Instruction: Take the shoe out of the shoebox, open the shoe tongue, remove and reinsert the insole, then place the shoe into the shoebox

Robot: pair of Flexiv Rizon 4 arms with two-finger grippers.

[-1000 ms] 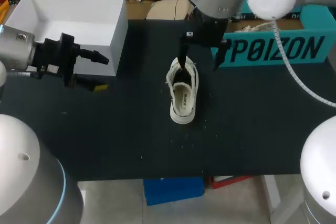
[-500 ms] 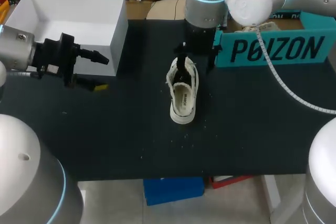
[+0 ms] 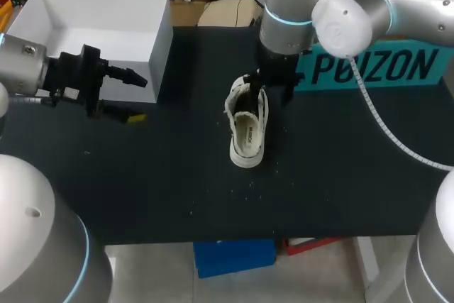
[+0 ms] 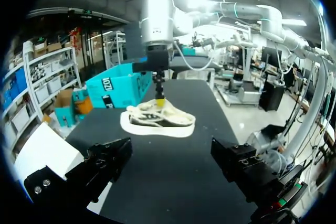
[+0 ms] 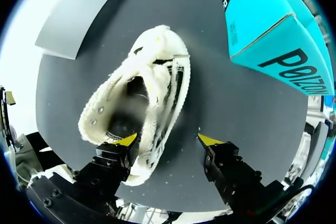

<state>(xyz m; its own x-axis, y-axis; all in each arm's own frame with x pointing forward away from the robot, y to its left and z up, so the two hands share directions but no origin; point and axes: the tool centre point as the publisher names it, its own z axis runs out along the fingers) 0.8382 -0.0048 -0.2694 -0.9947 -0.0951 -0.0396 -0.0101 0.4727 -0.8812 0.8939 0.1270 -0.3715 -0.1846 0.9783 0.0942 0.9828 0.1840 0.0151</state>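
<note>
Straddling one side of a white shoe (image 5: 137, 103), the right fingers (image 5: 126, 140) stand spread and grip nothing. One yellow tip hangs over the shoe's dark opening by the laces, and the other is over bare bench (image 3: 177, 196) just beside the shoe. That stance suggests the tongue-opening step is in hand: a tip lowered inside the throat could hook the tongue and draw it toward the toe, while the outer finger clears the upper. Whether the inner tip already touches the tongue cannot be told.

The shoe sits sole-down out on the bench, outside both boxes, with its toe end under the right arm and its heel pointing away from it. It is a cream-white low sneaker with a frayed, fuzzy edge round the collar, metal eyelets, slack laces and a pale insole lying in place.

Well to one side of the shoe, the left fingers (image 4: 107, 163) are also parted and empty. They point toward the shoe, probably waiting to steady it. A white box (image 3: 92, 26) lies beyond them, and a teal box (image 3: 376, 69) sits near the shoe's toe on the opposite side.
</note>
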